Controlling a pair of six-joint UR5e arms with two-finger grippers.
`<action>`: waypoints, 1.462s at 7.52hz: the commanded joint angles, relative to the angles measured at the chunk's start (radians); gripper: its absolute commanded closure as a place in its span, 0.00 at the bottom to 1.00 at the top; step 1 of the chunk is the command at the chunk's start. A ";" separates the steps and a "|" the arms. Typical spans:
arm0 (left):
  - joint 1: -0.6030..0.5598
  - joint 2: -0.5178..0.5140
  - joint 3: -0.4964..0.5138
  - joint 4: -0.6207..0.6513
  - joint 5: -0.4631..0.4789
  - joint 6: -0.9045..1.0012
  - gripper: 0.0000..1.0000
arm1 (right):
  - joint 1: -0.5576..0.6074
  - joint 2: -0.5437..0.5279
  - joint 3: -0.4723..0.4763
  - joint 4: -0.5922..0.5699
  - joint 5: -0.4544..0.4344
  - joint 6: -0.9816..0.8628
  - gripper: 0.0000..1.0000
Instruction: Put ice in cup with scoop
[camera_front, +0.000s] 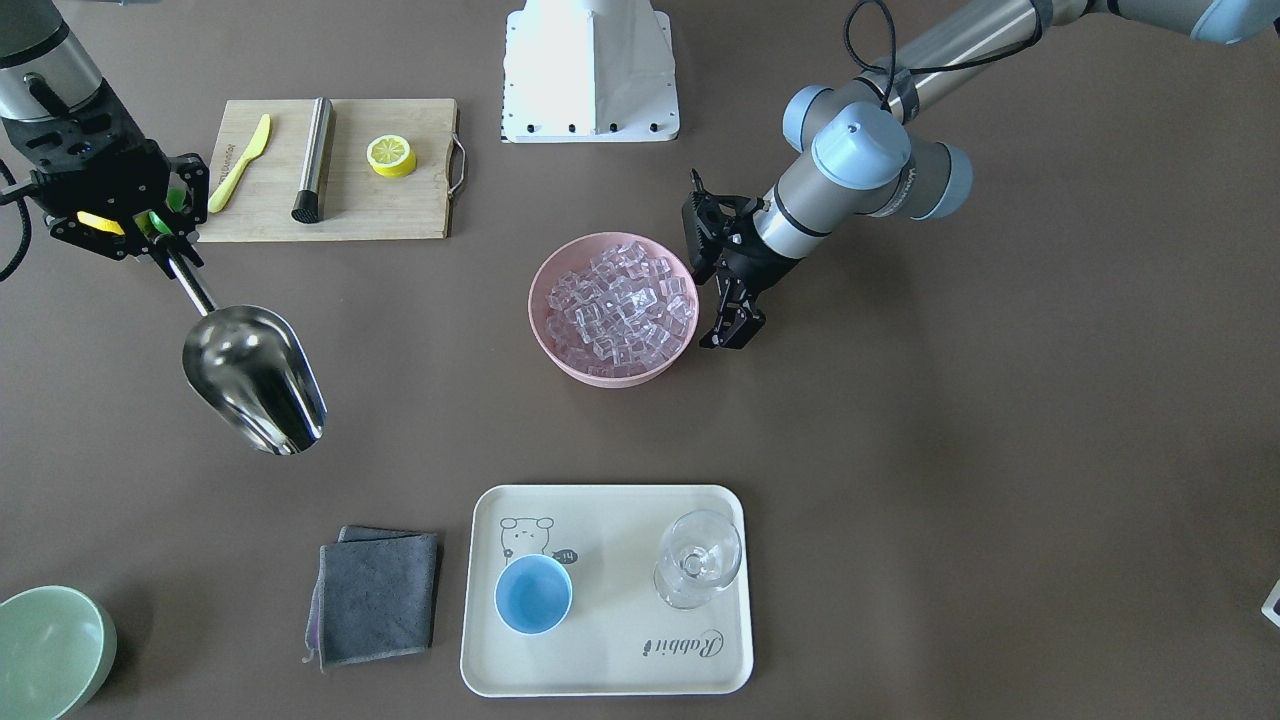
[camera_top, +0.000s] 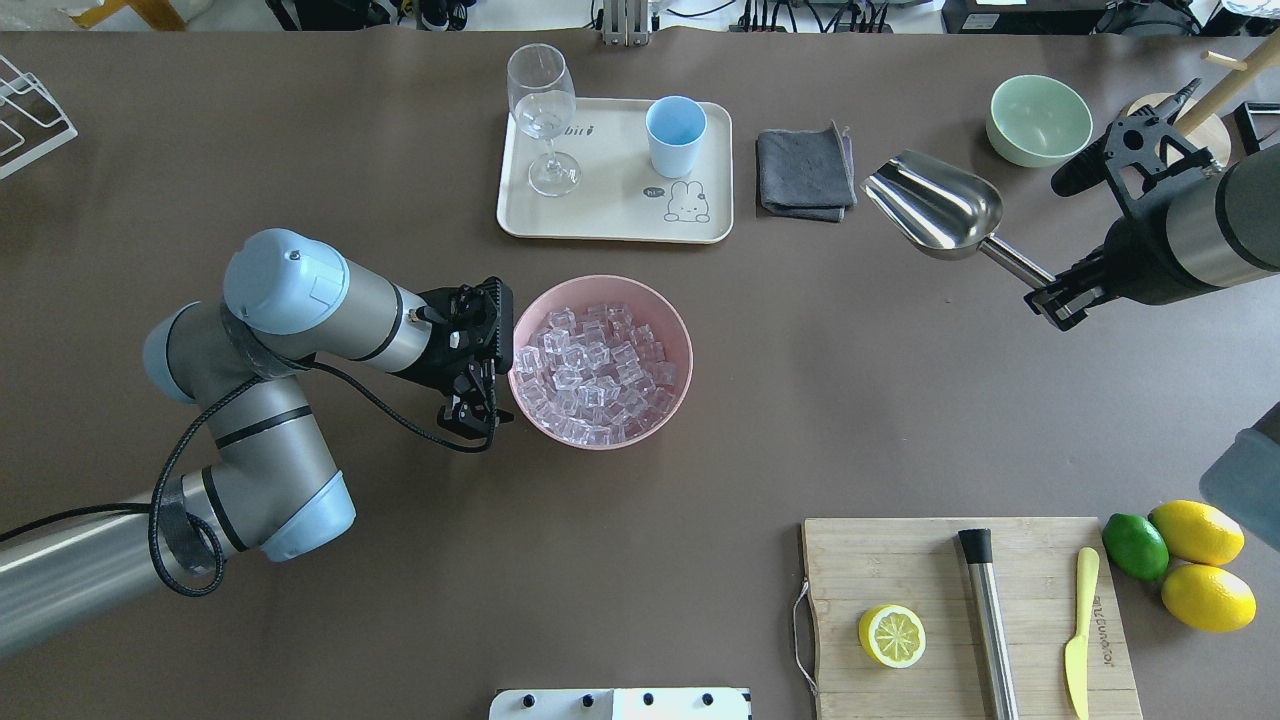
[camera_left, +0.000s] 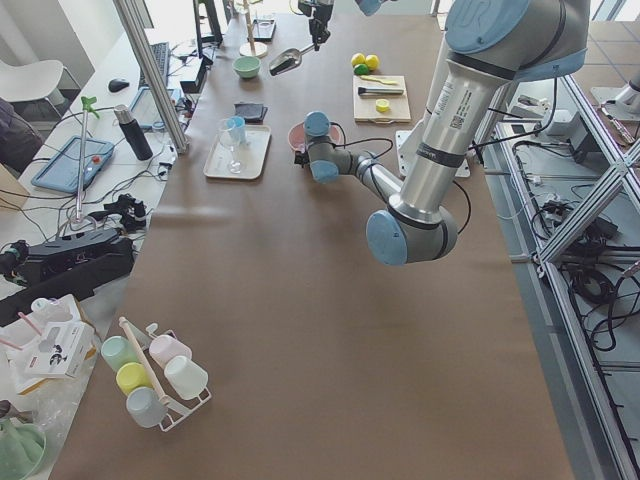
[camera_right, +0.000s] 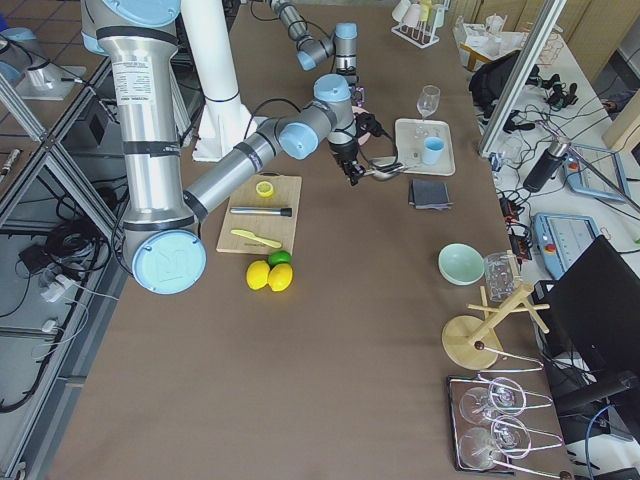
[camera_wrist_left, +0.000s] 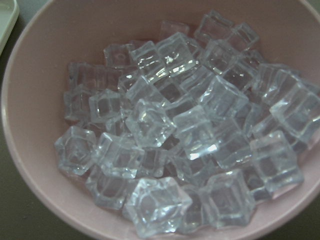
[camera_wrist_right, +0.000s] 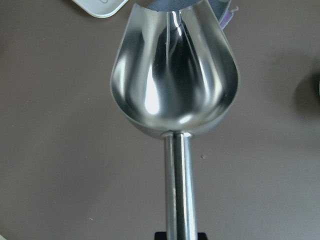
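The ice (camera_front: 620, 305) is a heap of clear cubes that fills a pink bowl (camera_top: 682, 335) mid-table, and it fills the left wrist view (camera_wrist_left: 175, 135). My left gripper (camera_front: 730, 338) hangs just beside the bowl's rim, fingers wide open, holding nothing. My right gripper (camera_front: 168, 248) is shut on the handle of the steel scoop (camera_front: 255, 380). The scoop is held above the table, and its trough (camera_wrist_right: 175, 85) is empty. The light-blue cup (camera_front: 533, 593) stands upright on a cream tray (camera_front: 620, 650), well away from both grippers.
A clear stemmed glass (camera_front: 697, 560) stands on the tray beside the cup. A grey cloth (camera_front: 375, 595) and a pale-green bowl (camera_front: 45, 650) lie near the tray. A cutting board (camera_front: 400, 210) holds a steel rod (camera_front: 313, 160), a lemon half and a yellow knife.
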 joint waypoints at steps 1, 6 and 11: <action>0.002 0.000 0.000 0.000 0.000 -0.010 0.01 | -0.032 0.136 0.005 -0.258 -0.022 -0.364 1.00; 0.008 0.000 0.000 -0.008 -0.001 -0.071 0.01 | -0.126 0.505 0.034 -0.849 -0.036 -0.474 1.00; 0.012 0.000 0.000 -0.013 0.002 -0.075 0.01 | -0.282 0.754 -0.086 -1.114 -0.198 -0.478 1.00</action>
